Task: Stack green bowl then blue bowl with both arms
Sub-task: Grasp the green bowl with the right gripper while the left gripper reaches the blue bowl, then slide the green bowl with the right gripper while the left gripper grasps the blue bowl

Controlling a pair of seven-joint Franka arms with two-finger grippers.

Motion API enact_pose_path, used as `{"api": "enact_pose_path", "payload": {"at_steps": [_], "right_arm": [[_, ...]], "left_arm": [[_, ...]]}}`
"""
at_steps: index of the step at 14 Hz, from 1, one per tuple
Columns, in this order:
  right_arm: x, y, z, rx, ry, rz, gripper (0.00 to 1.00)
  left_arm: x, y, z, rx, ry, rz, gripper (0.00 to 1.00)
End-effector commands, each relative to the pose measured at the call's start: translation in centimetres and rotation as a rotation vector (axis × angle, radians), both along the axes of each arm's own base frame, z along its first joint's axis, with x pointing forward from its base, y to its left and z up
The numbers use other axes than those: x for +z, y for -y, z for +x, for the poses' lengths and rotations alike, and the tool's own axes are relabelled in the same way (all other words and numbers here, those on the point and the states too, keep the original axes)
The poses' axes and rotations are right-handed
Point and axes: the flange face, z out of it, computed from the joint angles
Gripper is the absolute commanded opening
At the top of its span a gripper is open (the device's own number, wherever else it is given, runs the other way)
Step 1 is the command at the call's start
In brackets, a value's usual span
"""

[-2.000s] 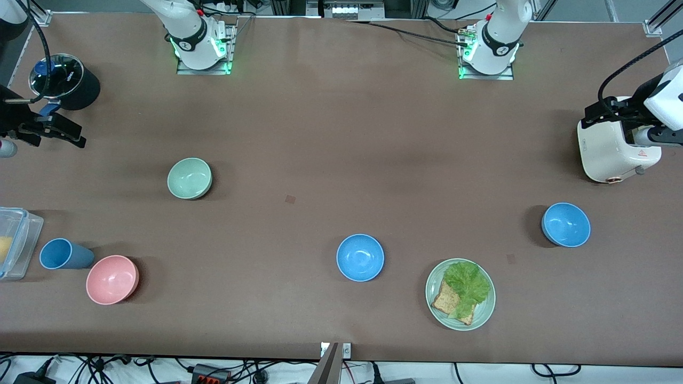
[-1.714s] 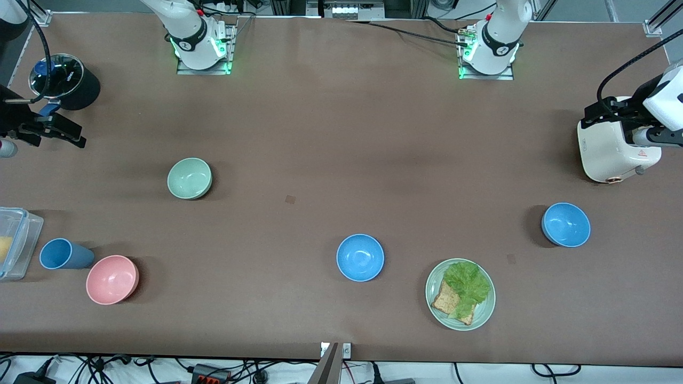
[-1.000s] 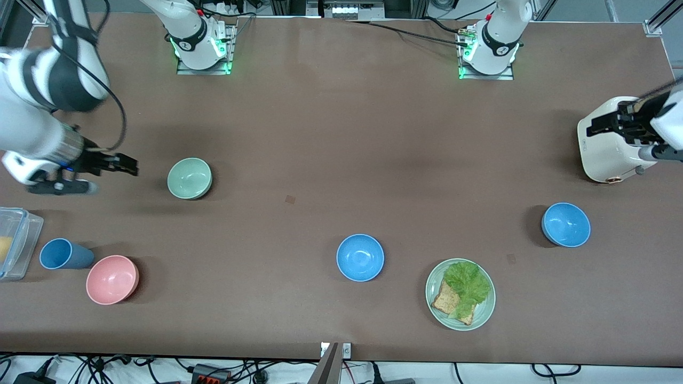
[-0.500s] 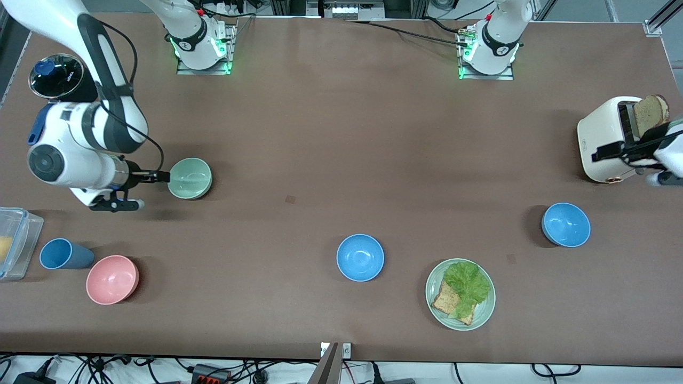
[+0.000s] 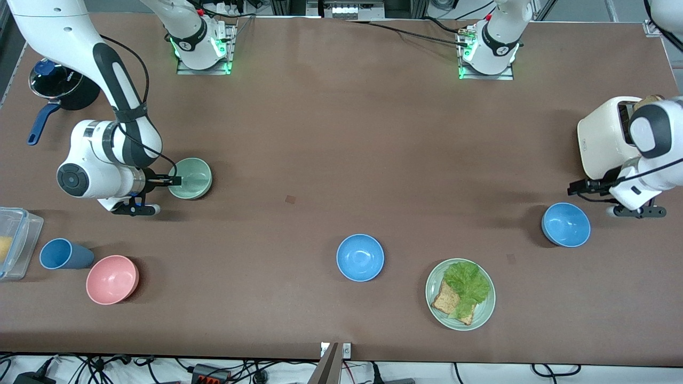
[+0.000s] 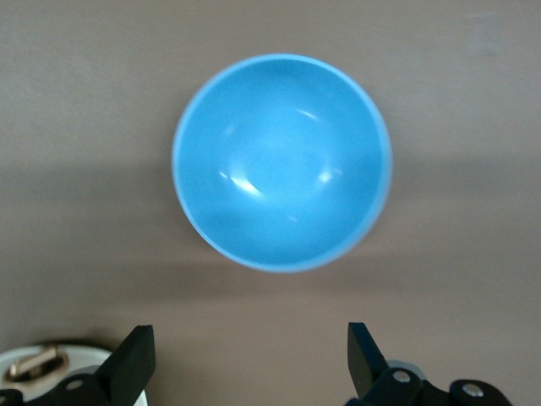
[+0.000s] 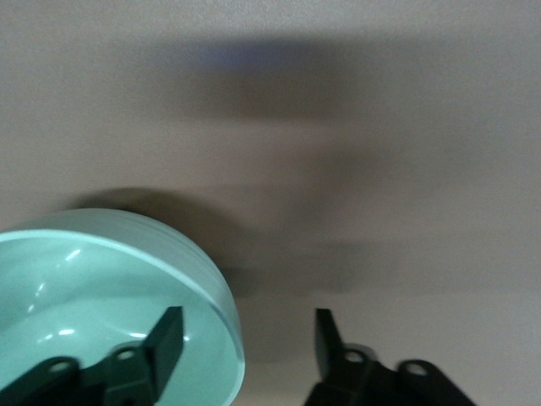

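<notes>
Plate (image 5: 483, 314) with toast and lettuce: we list it first, nearest the front camera, resting on the desk (image 5: 341, 133).

Blue bowls, two alike. One (image 5: 360, 257) sits beside the plate, toward the right arm's end. The blue bowl (image 5: 566, 224) we take for the task's sits a little farther from the camera than the plate, toward the left arm's end.

Left gripper (image 5: 577, 188): over the desk just beside that blue bowl; in the left wrist view its fingers (image 6: 131, 364) stand spread wide, holding nothing, the bowl (image 6: 281, 161) clear of them.

Green bowl (image 5: 190, 178): well apart from the plate, farther from the camera, toward the right arm's end.

Right gripper (image 5: 173, 181): at the green bowl's rim, fingers spread, one inside the bowl (image 7: 93, 304) and one outside, not yet pinching.

Handling: we judge both bowls light, rigid and smooth, so likely slippery; take each by the rim wall.
</notes>
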Motion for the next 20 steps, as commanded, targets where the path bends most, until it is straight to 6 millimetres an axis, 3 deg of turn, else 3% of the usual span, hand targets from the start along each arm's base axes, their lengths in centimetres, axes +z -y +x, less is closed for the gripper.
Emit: {"api": "enact_pose_path", "payload": {"at_steps": [1, 2, 5, 8, 10, 11, 13, 16, 17, 20], "right_arm": [[0.0, -0.3, -0.1, -0.007, -0.015, 0.013, 0.00], [0.1, -0.5, -0.1, -0.006, -0.023, 0.013, 0.00], [1.2, -3.7, 0.5, 0.048, -0.005, 0.038, 0.00], [3.9, -11.6, 1.5, 0.150, -0.008, 0.092, 0.00], [6.8, -18.6, 2.7, 0.163, 0.033, 0.093, 0.00], [7.0, -22.2, 2.8, 0.167, 0.036, 0.087, 0.00], [6.9, -30.3, 1.5, 0.187, 0.036, 0.067, 0.00], [4.8, -39.9, -2.6, 0.215, 0.026, 0.038, 0.00], [4.2, -41.8, -3.1, 0.196, 0.026, 0.028, 0.00], [2.6, -46.8, -5.4, 0.131, 0.033, 0.025, 0.00]], "left_arm": [[-1.4, -1.8, 3.0, -0.041, 0.022, 0.000, 1.00], [-1.9, -2.3, 3.6, -0.074, 0.030, -0.006, 1.00], [-3.1, -3.4, 5.0, -0.096, 0.041, -0.011, 1.00], [-5.4, -3.4, 5.1, -0.104, 0.043, -0.015, 1.00], [-6.4, -3.5, 4.7, -0.107, 0.027, -0.020, 1.00], [-6.5, -3.5, 4.7, -0.108, 0.025, -0.020, 0.95], [-6.6, -3.5, 4.8, -0.131, 0.022, 0.000, 0.77], [-6.7, -3.5, 4.7, -0.132, 0.016, -0.001, 0.36], [-6.7, -3.5, 4.7, -0.132, 0.016, -0.001, 0.22], [-6.9, -3.4, 4.5, -0.132, 0.010, -0.006, 0.02]]}}
